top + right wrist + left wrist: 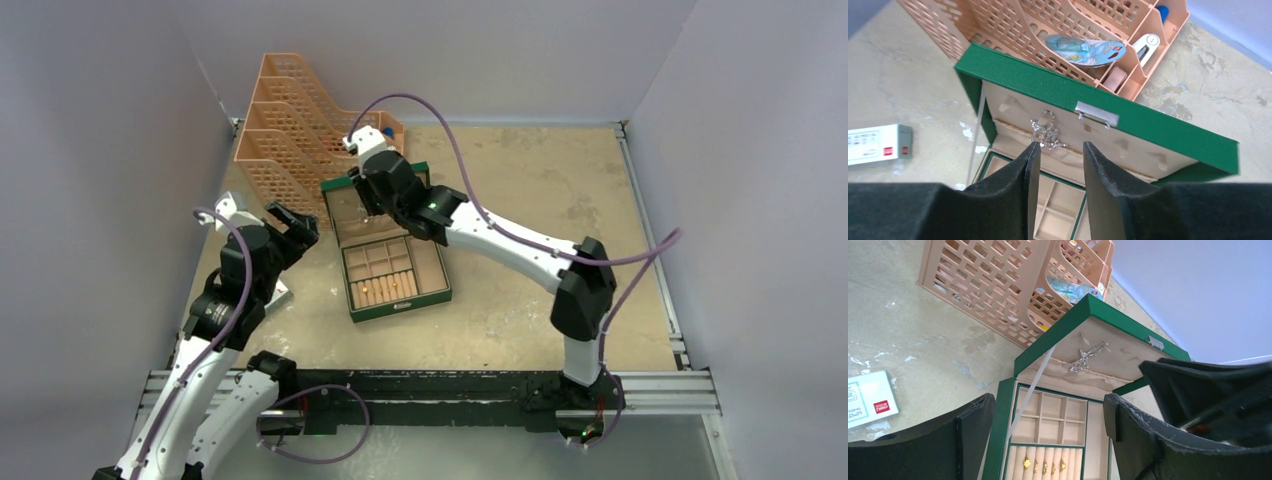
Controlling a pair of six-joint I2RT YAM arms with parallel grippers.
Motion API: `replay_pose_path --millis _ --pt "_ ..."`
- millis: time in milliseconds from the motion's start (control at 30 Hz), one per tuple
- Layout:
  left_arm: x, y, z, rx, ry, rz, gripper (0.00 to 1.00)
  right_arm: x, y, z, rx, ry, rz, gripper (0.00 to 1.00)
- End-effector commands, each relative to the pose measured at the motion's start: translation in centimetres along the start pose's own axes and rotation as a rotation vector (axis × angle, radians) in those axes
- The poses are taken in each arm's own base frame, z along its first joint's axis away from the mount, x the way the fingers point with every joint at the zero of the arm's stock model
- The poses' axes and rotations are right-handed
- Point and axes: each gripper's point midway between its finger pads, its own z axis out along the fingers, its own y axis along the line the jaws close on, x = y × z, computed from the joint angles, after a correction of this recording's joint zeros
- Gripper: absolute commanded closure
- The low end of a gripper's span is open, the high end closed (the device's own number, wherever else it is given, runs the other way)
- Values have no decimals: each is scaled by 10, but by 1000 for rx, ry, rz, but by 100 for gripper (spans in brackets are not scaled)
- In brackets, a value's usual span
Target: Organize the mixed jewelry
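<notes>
The green jewelry box (400, 308) stands open mid-table with its lid (1048, 85) up. Several small gold rings (1044, 466) sit in the ring rolls at the front of its tray; they also show in the top view (388, 290). A silvery chain piece (1047, 131) hangs on the lid's beige lining and also shows in the left wrist view (1087, 356). My right gripper (1060, 147) is open and empty, its fingertips just below the chain, at the lid (368, 200). My left gripper (1048, 402) is open and empty, left of the box (300, 225).
A peach mesh desk organizer (290, 130) with stationery stands behind the box at the back left. A small white block with markings (868, 397) lies on the table left of the box, by my left arm. A white ribbon (1030, 385) ties lid to base.
</notes>
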Motion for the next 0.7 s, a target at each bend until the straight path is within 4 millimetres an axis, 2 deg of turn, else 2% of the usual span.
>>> replay_pose_path --millis 0,100,167,300,367,400,533,667 --pt "-3 -17 4 85 -4 31 20 -44 -4 -40 -53 -145 154 59" --pt "4 -38 6 185 39 101 19 -34 -16 -44 9 -137 270 58" --pt "18 -59 7 307 114 184 19 -15 -19 -41 27 -106 380 58" --pt "37 -78 19 361 253 276 23 33 -19 -29 34 -15 706 56" --pt "43 -82 29 343 303 310 25 49 -14 -23 35 12 875 56" --pt "43 -83 33 333 309 319 27 47 -15 -20 42 -12 964 57" --pt "39 -93 43 353 269 321 33 30 -12 -23 -10 -150 1092 56" --pt "50 -106 52 369 253 331 35 41 -20 -14 74 -140 1206 53"
